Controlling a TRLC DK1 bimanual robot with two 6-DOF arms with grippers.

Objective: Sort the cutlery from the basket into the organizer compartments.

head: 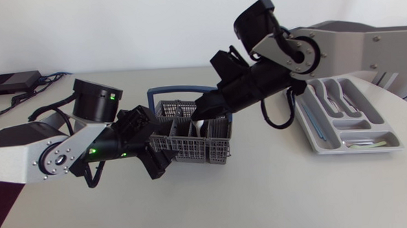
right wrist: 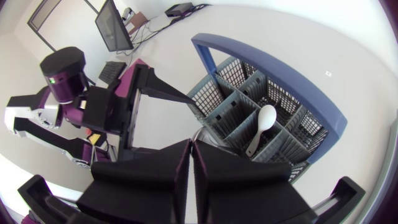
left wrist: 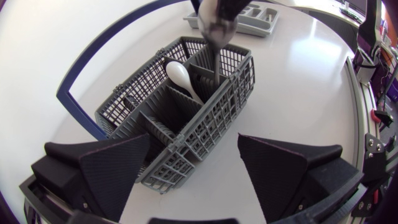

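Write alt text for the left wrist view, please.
The right gripper grips a metal utensil standing in a far compartment of the grey cutlery basket, beside a white spoon. The open left gripper straddles the basket's near corner; the organizer sits beyond it.

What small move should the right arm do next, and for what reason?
Probably lift the right gripper straight up. Its fingers look shut on a metal utensil whose lower end is inside a compartment of the basket, so a sideways pull would likely catch the wall. The white spoon lies in the neighbouring compartment, and the organizer lies on that arm's side of the table.
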